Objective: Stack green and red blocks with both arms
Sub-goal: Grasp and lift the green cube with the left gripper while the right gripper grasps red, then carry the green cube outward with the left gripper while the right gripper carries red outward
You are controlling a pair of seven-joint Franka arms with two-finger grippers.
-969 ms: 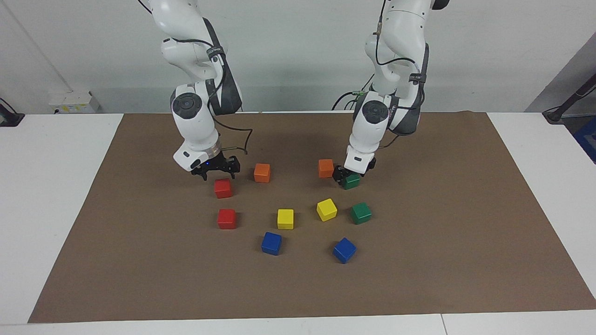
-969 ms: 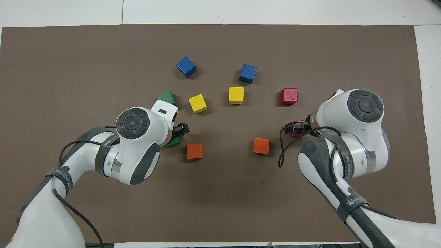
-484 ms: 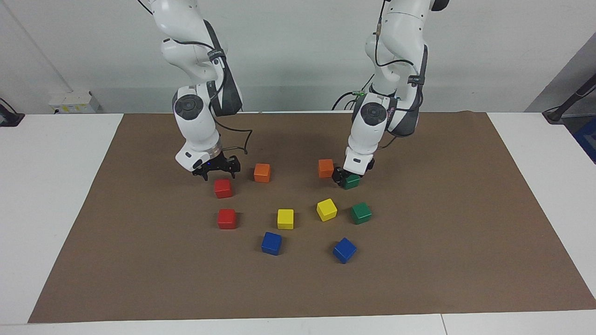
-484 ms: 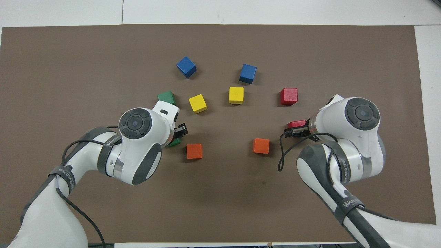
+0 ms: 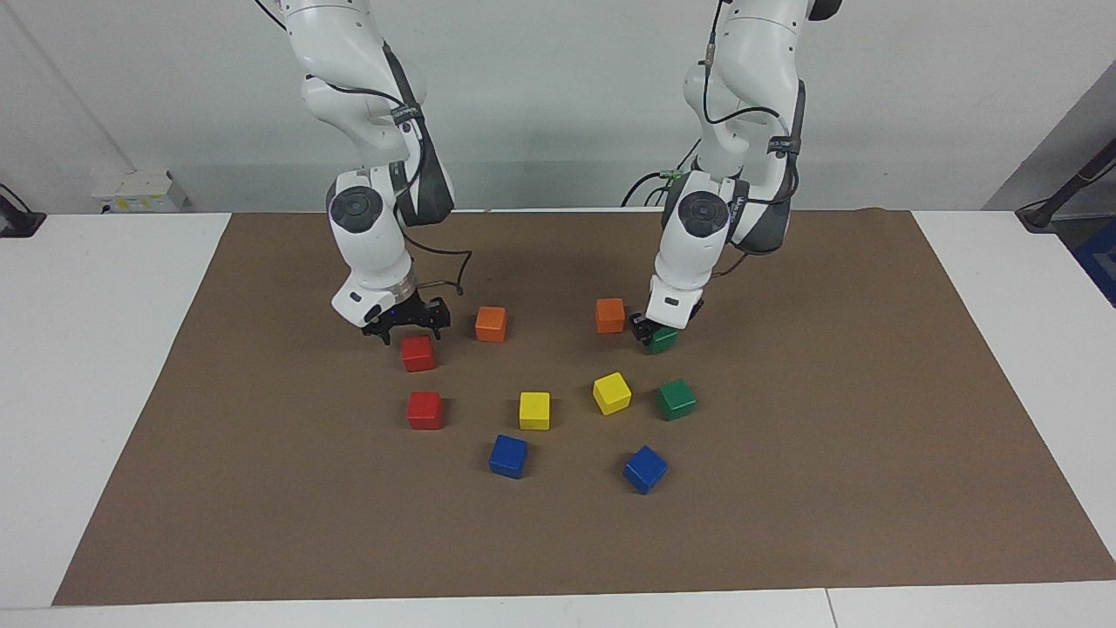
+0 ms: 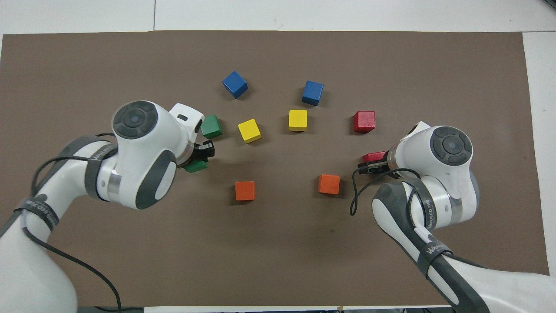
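While clamped shut on one green block (image 5: pixel 663 338) by the left gripper (image 5: pixel 652 334), lift toward second green block (image 5: pixel 676 399) beside the yellow cube (image 5: pixel 611 392); right gripper (image 5: pixel 406 330) open above red block (image 5: pixel 418 353).

A: Where are your green blocks?
B: One green cube (image 5: pixel 663 339) sits clamped in the left gripper (image 5: pixel 652 335) beside an orange cube (image 5: pixel 610 315); the other green cube (image 5: pixel 677 399) lies farther out.
A: Your reds?
B: One red cube (image 5: pixel 418 353) lies under the right gripper (image 5: pixel 406 331); the second red cube (image 5: pixel 425 410) lies farther out.
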